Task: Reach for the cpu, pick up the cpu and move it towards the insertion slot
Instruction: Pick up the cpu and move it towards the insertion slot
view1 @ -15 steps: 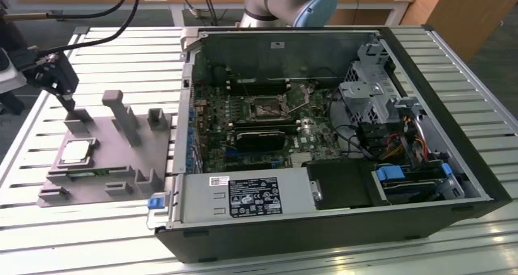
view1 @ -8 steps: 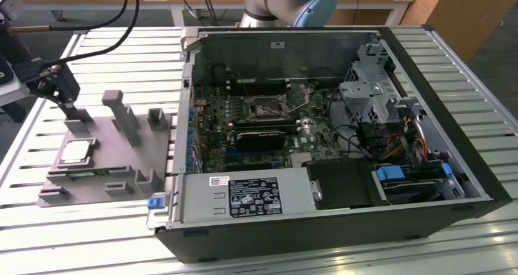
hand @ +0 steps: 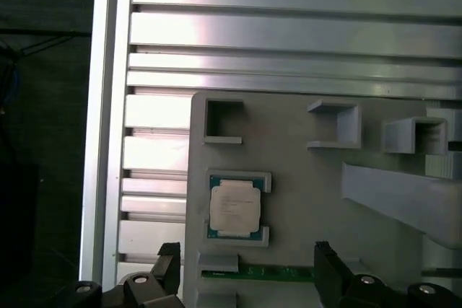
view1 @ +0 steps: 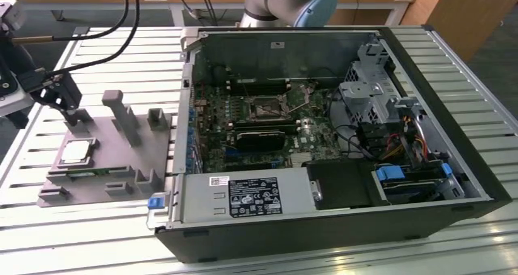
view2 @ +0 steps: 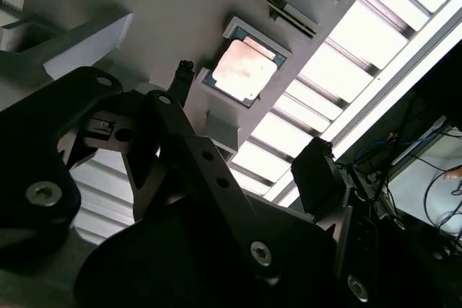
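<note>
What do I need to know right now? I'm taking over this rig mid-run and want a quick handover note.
Gripper: fingers open, holding nothing, hovering over the grey fixture at the exterior view's left.
Cpu: lying flat in its recess on the fixture, not touched; the fingers stand wider apart than it. A green memory stick lies beside it.
Insertion slot: on the board inside the open computer case, well away from the gripper.
Done: the gripper is close above the cpu.
Left: cpu not yet gripped, lifted or carried to the slot.
</note>
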`<state>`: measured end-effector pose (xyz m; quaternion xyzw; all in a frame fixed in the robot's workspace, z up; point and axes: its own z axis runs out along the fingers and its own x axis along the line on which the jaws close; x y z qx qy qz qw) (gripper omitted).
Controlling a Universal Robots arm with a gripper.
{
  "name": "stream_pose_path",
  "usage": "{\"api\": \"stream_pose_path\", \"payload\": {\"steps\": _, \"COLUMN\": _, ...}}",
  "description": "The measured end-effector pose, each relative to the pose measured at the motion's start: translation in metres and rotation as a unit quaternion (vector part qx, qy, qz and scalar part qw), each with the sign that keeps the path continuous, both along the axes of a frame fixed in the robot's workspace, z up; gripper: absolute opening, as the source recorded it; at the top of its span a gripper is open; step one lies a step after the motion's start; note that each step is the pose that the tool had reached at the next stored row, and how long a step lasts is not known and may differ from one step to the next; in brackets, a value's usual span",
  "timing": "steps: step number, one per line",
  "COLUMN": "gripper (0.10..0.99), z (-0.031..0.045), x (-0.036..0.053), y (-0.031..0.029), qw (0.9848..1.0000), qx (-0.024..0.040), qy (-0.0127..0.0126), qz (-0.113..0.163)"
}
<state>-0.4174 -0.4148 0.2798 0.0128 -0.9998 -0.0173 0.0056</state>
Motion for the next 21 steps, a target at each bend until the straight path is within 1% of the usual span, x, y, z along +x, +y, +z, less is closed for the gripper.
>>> {"api": "stream_pose_path", "payload": {"steps": 7, "gripper": 0.820, "z": -0.0083, "x": -0.0007, "y": -0.0029, "qw": 1.0000, "qx": -0.0001, "qy": 0.0000, "qz": 0.000}}
{"api": "stream_pose_path", "payload": {"steps": 15, "gripper": 0.820, "z": -0.0229, "x": -0.0016, "y": -0.0048, "qw": 1.0000, "qx": 0.0000, "qy": 0.0000, "qz": 0.000}}
{"api": "stream_pose_path", "payload": {"steps": 17, "gripper": 0.820, "z": -0.0260, "x": -0.0018, "y": -0.0050, "qw": 1.0000, "qx": 0.0000, "qy": -0.0010, "qz": 0.000}}
{"api": "stream_pose_path", "payload": {"steps": 21, "gripper": 0.820, "z": -0.0310, "x": -0.0026, "y": -0.0050, "qw": 1.0000, "qx": 0.0000, "qy": -0.0051, "qz": 0.000}}
